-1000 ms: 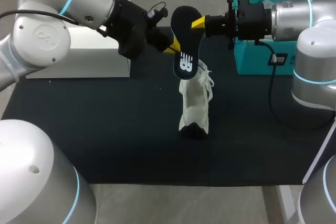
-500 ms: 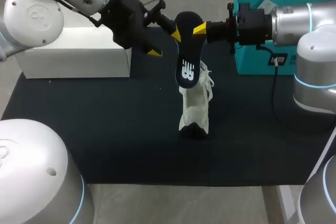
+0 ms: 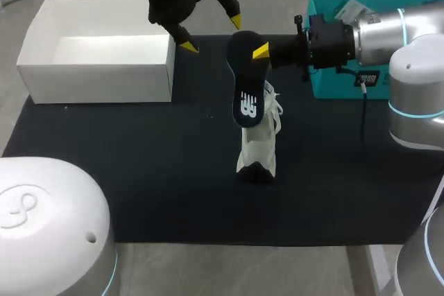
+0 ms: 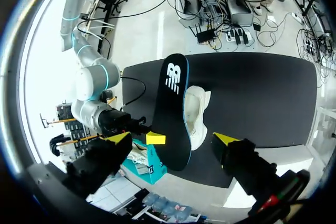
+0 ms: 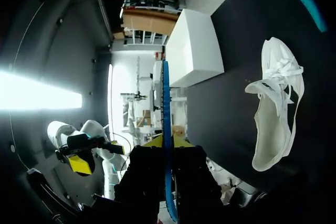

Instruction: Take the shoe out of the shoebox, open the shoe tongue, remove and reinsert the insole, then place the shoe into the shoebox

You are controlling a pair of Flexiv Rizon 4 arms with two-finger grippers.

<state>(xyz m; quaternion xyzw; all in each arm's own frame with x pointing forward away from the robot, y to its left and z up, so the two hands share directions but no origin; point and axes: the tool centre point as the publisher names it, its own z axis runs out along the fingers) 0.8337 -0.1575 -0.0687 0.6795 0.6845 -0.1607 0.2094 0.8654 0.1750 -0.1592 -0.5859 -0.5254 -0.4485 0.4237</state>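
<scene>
We're holding our left gripper (image 3: 212,32) up high, spread wide — right gripper (image 3: 259,51) is sticking out level, pinching tight.

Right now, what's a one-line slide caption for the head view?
Right gripper holds the dark insole above the white shoe; left gripper hangs open near the open white box.

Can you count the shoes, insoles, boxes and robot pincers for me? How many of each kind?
Shoes: 1, the white shoe
Insoles: 1, the dark insole
Boxes: 2, the white box and the teal box
Pincers: 2, the left pincer and the right pincer
Total: 6
</scene>
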